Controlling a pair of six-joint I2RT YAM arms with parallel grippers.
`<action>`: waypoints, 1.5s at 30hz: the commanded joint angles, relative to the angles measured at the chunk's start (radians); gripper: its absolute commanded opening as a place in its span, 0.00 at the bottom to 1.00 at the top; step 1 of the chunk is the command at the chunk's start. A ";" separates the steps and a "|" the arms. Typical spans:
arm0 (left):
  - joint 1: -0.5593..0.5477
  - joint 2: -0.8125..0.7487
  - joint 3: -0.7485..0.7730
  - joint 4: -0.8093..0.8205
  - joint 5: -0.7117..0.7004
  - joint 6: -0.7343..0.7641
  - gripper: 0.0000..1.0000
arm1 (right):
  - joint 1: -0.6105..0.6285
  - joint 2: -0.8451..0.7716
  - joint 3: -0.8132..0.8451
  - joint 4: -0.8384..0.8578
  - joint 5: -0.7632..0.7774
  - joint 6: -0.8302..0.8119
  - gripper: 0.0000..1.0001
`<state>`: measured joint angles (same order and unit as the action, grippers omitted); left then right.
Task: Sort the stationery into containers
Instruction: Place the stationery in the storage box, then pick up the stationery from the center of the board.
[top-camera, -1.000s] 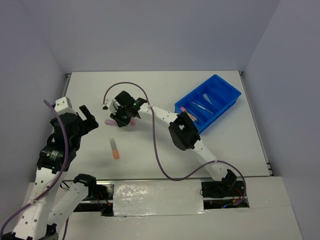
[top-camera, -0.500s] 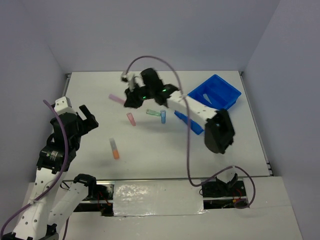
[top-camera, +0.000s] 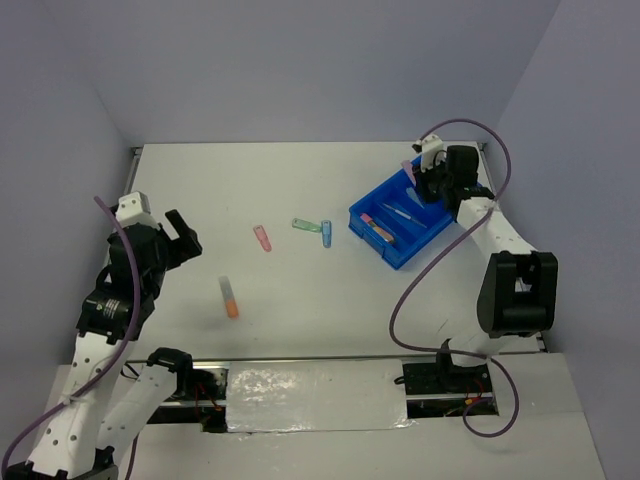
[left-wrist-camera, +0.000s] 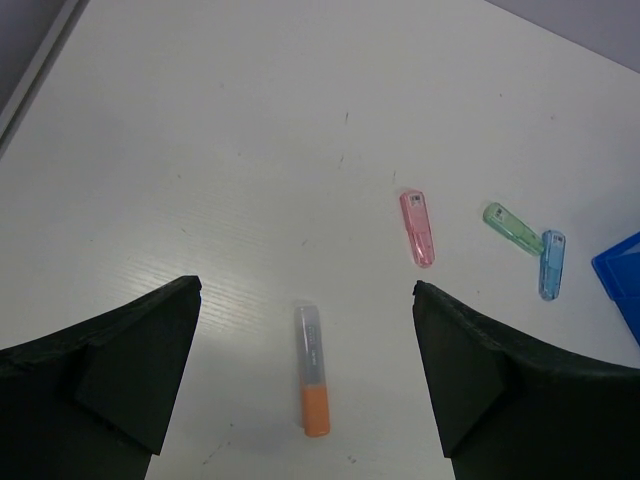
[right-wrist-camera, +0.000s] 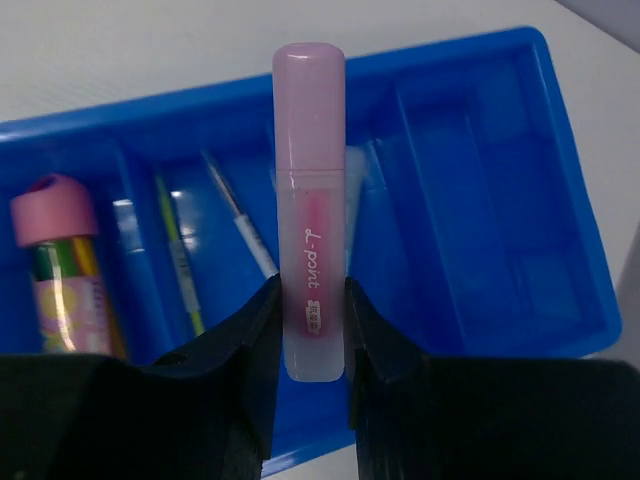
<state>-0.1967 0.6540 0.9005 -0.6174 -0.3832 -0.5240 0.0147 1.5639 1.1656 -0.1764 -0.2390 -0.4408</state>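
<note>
My right gripper (right-wrist-camera: 312, 330) is shut on a lilac-pink highlighter (right-wrist-camera: 310, 190), held above the blue tray (right-wrist-camera: 560, 250); in the top view this gripper (top-camera: 428, 172) hangs over the tray's (top-camera: 458, 208) far end. Inside the tray lie a pink-capped marker (right-wrist-camera: 58, 265) and thin pens (right-wrist-camera: 178, 255). On the table lie a pink highlighter (top-camera: 262, 238), a green one (top-camera: 304, 225), a light blue one (top-camera: 326, 233) and an orange one (top-camera: 230, 298). My left gripper (left-wrist-camera: 305, 385) stands open above the orange highlighter (left-wrist-camera: 314, 372), not touching it.
The table's front edge and the walls enclose the work area. The right arm's cable (top-camera: 420, 290) loops over the table in front of the tray. The left arm (top-camera: 130, 280) stands at the left side.
My right gripper has carried the lilac-pink highlighter from the table's middle-left across to above the blue tray. The left arm has barely moved.
</note>
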 joint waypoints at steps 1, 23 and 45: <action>0.008 0.024 -0.002 0.045 0.043 0.024 0.99 | -0.051 0.017 0.006 0.163 -0.002 -0.058 0.00; 0.025 0.137 0.018 0.001 0.052 -0.004 0.99 | -0.104 0.234 0.195 -0.054 -0.052 -0.029 1.00; -0.216 0.670 -0.183 0.100 -0.005 -0.415 0.95 | 0.468 -0.412 -0.122 0.016 0.452 0.484 1.00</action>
<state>-0.4110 1.3155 0.7162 -0.5453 -0.3099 -0.8558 0.4473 1.1858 1.0725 -0.1856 0.1730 -0.0559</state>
